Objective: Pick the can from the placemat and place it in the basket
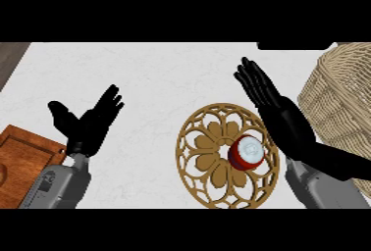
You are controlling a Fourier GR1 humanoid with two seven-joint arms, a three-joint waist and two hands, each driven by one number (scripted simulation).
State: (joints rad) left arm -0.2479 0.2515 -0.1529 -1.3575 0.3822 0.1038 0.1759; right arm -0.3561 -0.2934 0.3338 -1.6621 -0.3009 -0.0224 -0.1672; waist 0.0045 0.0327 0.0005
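A red can (246, 152) with a pale top stands on the round gold openwork placemat (210, 147), right of the mat's middle. My right hand (279, 115) is open with straight fingers pointing up, just right of the can and above the mat's right rim; it does not touch the can. The wicker basket (340, 98) stands at the right edge, behind and right of that hand. My left hand (91, 122) rests open at the left, fingers up, well away from the can.
A brown wooden board (25, 162) lies at the lower left, beside my left forearm. The white marble counter (159, 73) stretches between the hands and to the back. A dark strip runs along the counter's far left edge.
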